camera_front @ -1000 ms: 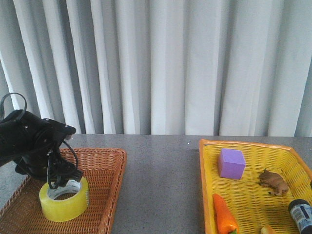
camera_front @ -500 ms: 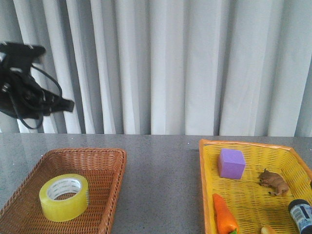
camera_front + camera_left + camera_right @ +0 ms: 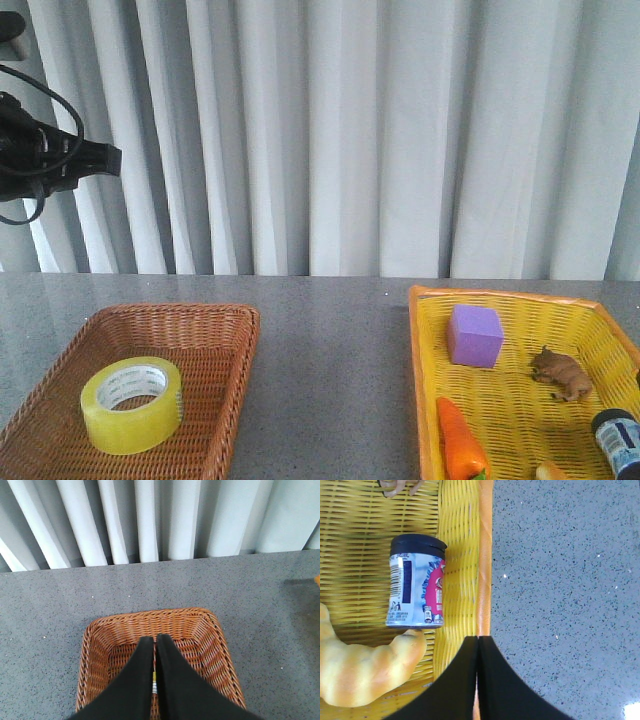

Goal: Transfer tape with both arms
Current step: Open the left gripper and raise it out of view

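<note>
My left gripper point(image 3: 154, 645) hangs high above the brown wicker basket point(image 3: 100, 640), its 2 fingers pressed together with nothing between them. In the front view my left arm point(image 3: 45, 160) is up at the top left edge, well clear of the table point(image 3: 330, 380). The tape point(image 3: 132, 404) lies flat in that brown basket point(image 3: 225, 400), core opening facing up, toward the near end; only a thin yellow sliver of it shows between my left fingers point(image 3: 135, 680) in the wrist view.

My right gripper point(image 3: 478, 645) is also closed, its 2 fingers point(image 3: 505, 680) touching and empty, held over the orange rim of the yellow basket point(image 3: 483, 555). Inside that basket, just beside the wall, a small can point(image 3: 416, 582) with a dark lid lies on its side, and a croissant point(image 3: 360, 672) touches its base end. From the front, the yellow basket point(image 3: 520, 410) also holds a purple cube point(image 3: 474, 335), a small brown toy animal point(image 3: 560, 372) and a carrot point(image 3: 460, 440)
</note>
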